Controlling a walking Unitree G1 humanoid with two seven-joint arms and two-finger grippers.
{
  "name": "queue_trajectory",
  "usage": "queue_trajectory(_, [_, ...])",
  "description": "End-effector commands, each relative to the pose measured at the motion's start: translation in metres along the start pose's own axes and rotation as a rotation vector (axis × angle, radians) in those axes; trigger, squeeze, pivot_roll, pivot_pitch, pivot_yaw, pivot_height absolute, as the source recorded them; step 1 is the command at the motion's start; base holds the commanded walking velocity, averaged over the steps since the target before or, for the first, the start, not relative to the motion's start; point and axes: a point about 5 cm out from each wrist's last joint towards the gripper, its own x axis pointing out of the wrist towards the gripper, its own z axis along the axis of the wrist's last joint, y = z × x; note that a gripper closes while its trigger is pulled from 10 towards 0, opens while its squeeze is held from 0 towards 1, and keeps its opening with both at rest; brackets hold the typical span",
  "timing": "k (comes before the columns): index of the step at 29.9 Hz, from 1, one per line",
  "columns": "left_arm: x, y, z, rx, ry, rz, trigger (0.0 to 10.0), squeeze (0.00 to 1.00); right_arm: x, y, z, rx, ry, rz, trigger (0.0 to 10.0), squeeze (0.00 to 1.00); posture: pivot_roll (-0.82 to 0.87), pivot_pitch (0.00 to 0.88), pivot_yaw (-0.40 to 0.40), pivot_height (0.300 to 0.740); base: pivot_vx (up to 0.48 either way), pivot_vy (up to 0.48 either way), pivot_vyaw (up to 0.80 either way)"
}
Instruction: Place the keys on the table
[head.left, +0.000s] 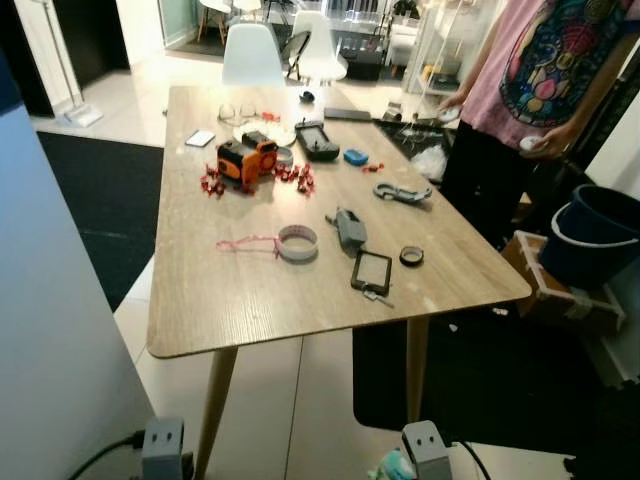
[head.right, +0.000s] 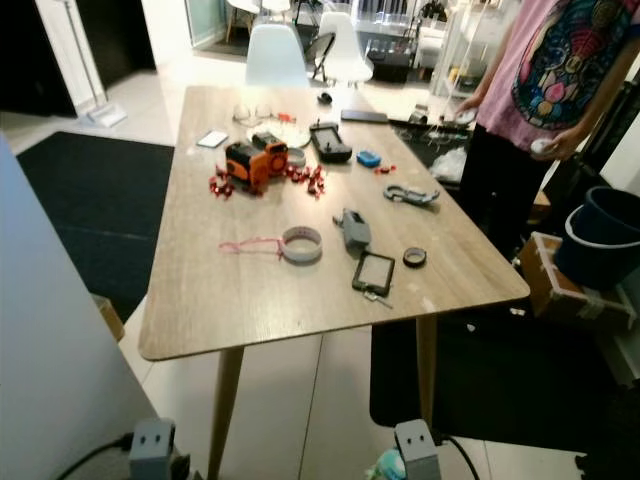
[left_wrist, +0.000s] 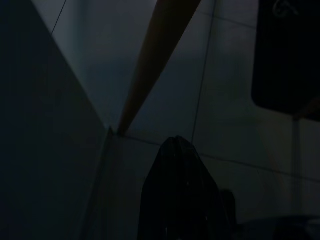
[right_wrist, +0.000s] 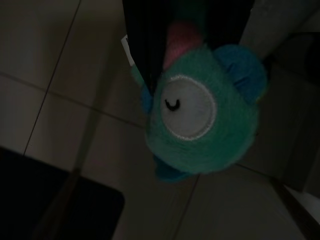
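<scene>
Right pincer (right_wrist: 185, 45) low over tiled floor (right_wrist: 45, 100), black fingers clamped on fuzzy teal plush keychain (right_wrist: 200, 125): round, one stitched white eye, pink patch; keys themselves hidden. Left pincer (left_wrist: 182, 195) idle in dark, opening cannot tell. Ahead, wooden counter (head.left: 200, 310): two tape rings, orange-black device (head.left: 246, 158), clutter. Person (head.left: 530, 80) at far right corner.
</scene>
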Motion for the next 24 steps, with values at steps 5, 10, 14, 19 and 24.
queue_trajectory(5, [-0.009, -0.002, -0.02, -0.024, 0.054, 0.009, 10.0, 0.0, 0.0, 0.001, 0.002, -0.022, -0.011, 0.017, 10.0, 0.0, 0.06, 0.041, -0.08, 0.74, 0.0, 0.0, 0.0])
queue_trajectory(10, [-0.013, 0.002, -0.022, -0.029, 0.039, 0.028, 10.0, 0.0, 0.001, 0.001, 0.004, -0.032, -0.014, 0.024, 10.0, 0.0, 0.07, 0.044, -0.099, 0.74, 0.0, 0.0, 0.0])
queue_trajectory(14, [-0.014, 0.002, -0.023, -0.031, 0.028, 0.033, 10.0, 0.0, 0.0, 0.001, 0.004, -0.043, -0.014, 0.03, 10.0, 0.0, 0.07, 0.037, -0.104, 0.74, 0.0, 0.0, 0.0])
queue_trajectory(19, [-0.011, -0.007, -0.014, -0.022, -0.038, 0.009, 10.0, 0.0, 0.0, 0.001, 0.003, -0.055, -0.016, 0.037, 10.0, 0.0, 0.08, 0.041, -0.097, 0.74, 0.0, 0.0, 0.0])
queue_trajectory(24, [-0.008, -0.013, -0.006, 0.003, -0.081, -0.016, 10.0, 0.0, 0.0, 0.004, 0.002, -0.049, -0.022, 0.038, 10.0, 0.0, 0.08, 0.048, -0.08, 0.74, 0.0, 0.0, 0.0])
